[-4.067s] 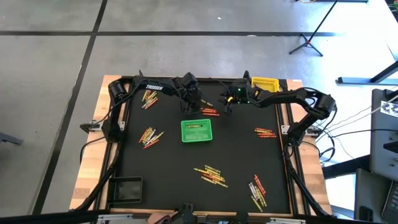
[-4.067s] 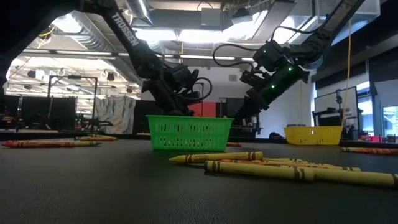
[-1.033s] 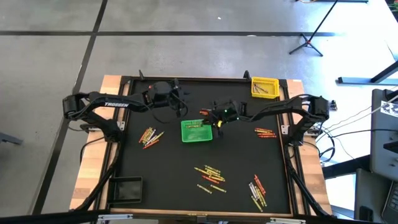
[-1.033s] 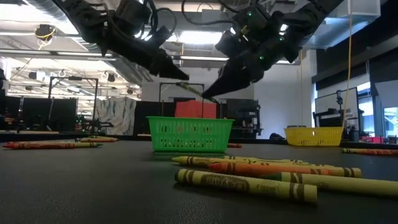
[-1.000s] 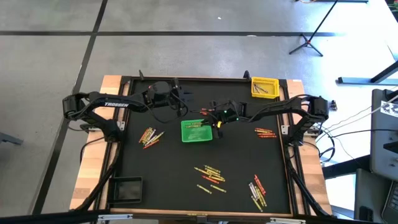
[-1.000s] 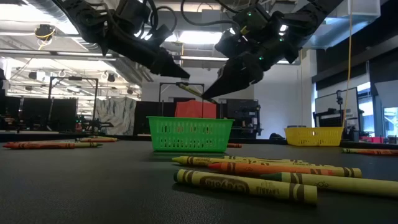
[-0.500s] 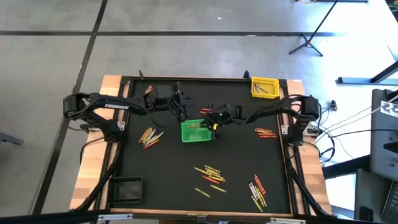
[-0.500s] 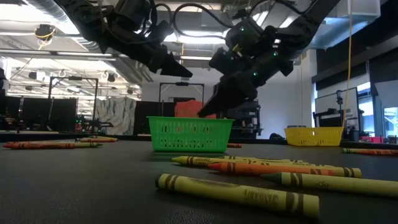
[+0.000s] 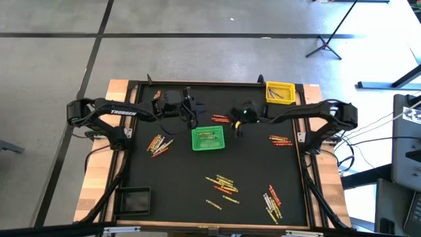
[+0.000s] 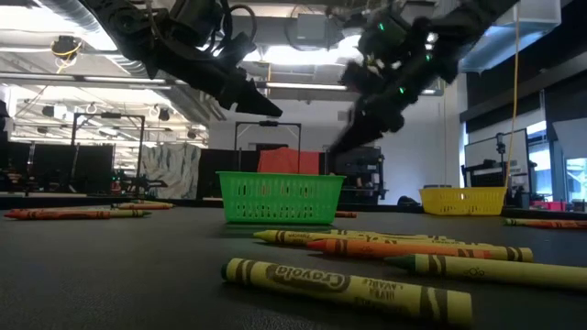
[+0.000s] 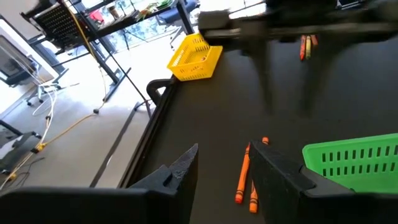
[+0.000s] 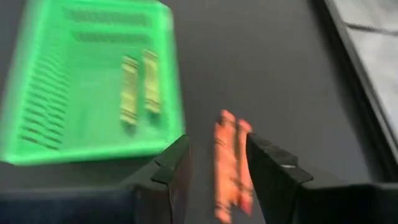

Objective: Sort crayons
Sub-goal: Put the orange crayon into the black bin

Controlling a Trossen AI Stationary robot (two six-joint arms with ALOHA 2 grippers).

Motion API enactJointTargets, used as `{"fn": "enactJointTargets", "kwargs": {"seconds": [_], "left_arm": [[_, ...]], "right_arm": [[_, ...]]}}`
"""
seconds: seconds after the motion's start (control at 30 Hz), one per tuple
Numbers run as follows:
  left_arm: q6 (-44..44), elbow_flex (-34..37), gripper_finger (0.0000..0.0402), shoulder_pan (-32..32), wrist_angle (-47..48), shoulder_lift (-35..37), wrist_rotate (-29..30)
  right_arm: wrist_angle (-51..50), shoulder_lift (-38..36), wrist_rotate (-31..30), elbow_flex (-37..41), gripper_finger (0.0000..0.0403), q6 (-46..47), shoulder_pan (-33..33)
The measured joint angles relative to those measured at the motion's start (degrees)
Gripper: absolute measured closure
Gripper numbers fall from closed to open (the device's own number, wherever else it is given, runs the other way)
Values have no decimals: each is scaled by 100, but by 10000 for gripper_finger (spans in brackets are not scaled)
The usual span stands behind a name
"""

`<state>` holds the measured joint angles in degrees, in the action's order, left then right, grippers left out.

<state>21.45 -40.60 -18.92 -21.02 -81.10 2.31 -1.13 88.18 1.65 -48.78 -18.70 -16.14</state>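
My right gripper [image 9: 235, 127] [image 12: 217, 174] hangs open just right of the green basket [image 9: 193, 139] [image 12: 74, 143], above a small bunch of orange crayons [image 12: 229, 163] lying on the black mat. Two yellow-green crayons [image 12: 138, 87] lie flat on the basket's floor. My left gripper [image 9: 191, 113] [image 11: 227, 168] is open and empty above the mat behind the basket's far left corner, with the same orange crayons [image 11: 245, 180] showing between its fingers. More crayon clusters [image 9: 158, 143] [image 9: 222, 184] lie scattered on the mat.
A yellow basket [image 9: 279, 100] stands at the far right corner. Other crayon groups lie at the right [image 9: 281, 139] and near right [image 9: 272, 203]. A dark tray [image 9: 135, 199] sits at the near left. In the low view, crayons [image 10: 339, 286] lie close to the camera.
My right gripper carried a crayon above the green basket, dipped to the basket's rim, then drew back up and toward the table's right edge; the crayon is gone from its tip. A crayon on the near mat has rolled toward the near edge.
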Motion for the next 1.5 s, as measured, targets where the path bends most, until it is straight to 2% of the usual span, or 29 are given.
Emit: {"fn": "enactJointTargets", "kwargs": {"seconds": [0.17,0.37,0.5,0.73,1.13,1.33,1.5], "left_arm": [[4,0,274,-7,-2,0,0],[5,0,274,-7,-87,0,0],[7,0,274,-7,-94,0,0],[7,0,274,-7,-94,0,0],[9,0,274,-9,-91,0,0],[9,0,274,-8,-91,0,0],[9,0,274,-8,-90,0,0]], "right_arm": [[1014,33,179,563,252,51,-820],[1519,537,604,656,252,345,-1373],[1732,960,910,613,252,345,-1393],[1108,1395,1305,114,252,416,-1369],[811,1714,1276,-107,252,452,-1299],[558,1714,879,-109,252,329,-1299],[545,1714,842,-109,262,244,-1299]]}}
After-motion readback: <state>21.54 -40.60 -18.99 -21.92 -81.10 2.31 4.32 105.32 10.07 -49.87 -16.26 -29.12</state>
